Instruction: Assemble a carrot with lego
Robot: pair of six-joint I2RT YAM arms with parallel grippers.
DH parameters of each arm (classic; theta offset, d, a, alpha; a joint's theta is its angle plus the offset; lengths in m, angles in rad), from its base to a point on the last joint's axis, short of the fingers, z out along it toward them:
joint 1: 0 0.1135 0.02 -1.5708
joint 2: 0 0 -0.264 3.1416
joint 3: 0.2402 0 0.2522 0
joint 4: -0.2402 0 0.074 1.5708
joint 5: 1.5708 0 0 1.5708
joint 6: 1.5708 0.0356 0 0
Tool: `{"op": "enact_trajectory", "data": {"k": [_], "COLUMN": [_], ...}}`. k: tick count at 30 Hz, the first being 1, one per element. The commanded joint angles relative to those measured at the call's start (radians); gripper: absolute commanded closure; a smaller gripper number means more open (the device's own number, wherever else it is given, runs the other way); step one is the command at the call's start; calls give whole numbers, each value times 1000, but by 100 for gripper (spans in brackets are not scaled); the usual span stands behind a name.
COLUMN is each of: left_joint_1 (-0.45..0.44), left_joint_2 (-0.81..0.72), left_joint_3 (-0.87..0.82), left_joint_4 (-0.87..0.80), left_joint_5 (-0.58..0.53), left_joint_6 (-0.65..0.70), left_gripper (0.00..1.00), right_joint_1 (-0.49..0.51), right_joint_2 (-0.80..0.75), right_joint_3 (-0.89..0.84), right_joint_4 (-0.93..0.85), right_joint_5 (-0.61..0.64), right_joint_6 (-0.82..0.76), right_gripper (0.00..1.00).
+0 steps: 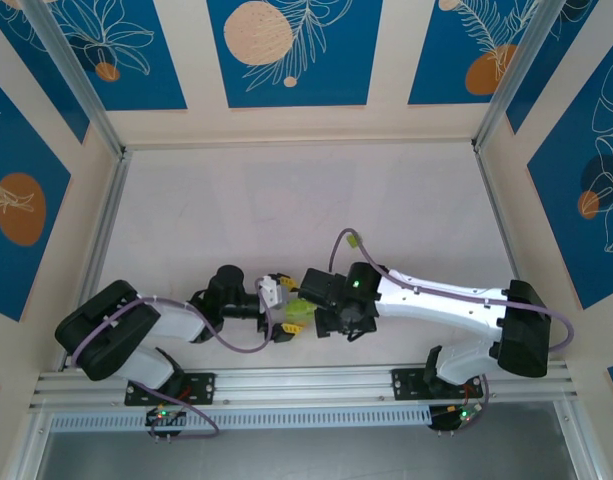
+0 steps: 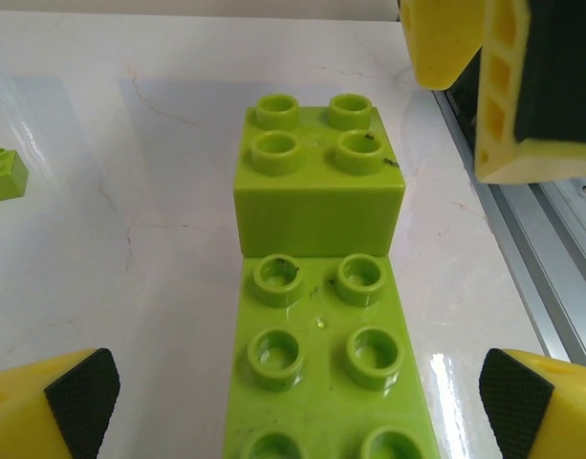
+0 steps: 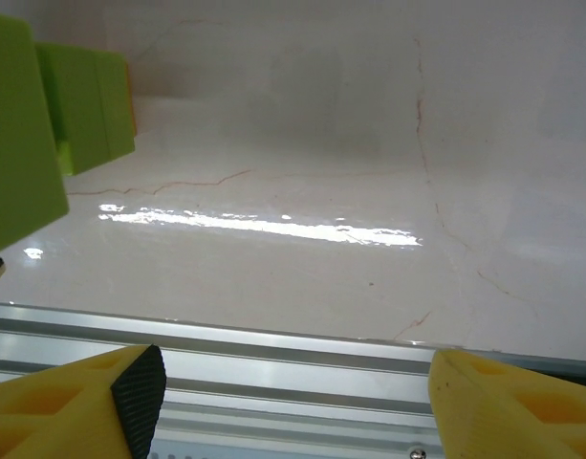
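- While the left hand (image 2: 300,392) stands open astride the carrot (image 2: 316,206) on the worktop (image 2: 130,239), the right hand (image 3: 293,392), also open, hangs beside it.
- The next brick probably wants its studs aligned, then a straight downward press.

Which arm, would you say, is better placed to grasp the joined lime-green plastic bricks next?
Left, probably: the left end effector, open, straddles the joined lime-green plastic bricks, while the right end effector frames bare table.

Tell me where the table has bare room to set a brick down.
The far half of the table, up to the back wall, is bare. It is crowded near the front rail, around the lime-green bricks.
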Motion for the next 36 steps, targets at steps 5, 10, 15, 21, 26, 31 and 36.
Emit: {"op": "enact_trajectory", "data": {"k": [5,10,15,21,26,31,36], "left_joint_1": [-1,-1,-1,0,-1,-1,-1], "left_joint_2": [-14,-12,-4,-1,2,2,8], "left_joint_3": [-3,-1,4,7,10,12,21], "left_joint_4": [13,11,8,2,-3,-7,-21], "left_joint_5": [17,17,17,23,29,35,54], "left_joint_6": [-7,-6,-3,-3,-2,0,4], "left_gripper": [1,1,1,1,1,1,1], "right_joint_1": [-75,-122,-155,-201,-242,-267,-280], "right_joint_2": [15,27,53,73,100,145,187], "right_joint_3": [-27,-33,-30,-22,1,43,92], "right_joint_4": [40,49,73,83,91,104,104], "right_joint_5": [-35,-34,-32,-14,1,0,6], "right_joint_6": [-19,-50,-83,-116,-147,-189,-210], "right_gripper": [26,27,27,27,28,28,28]}}
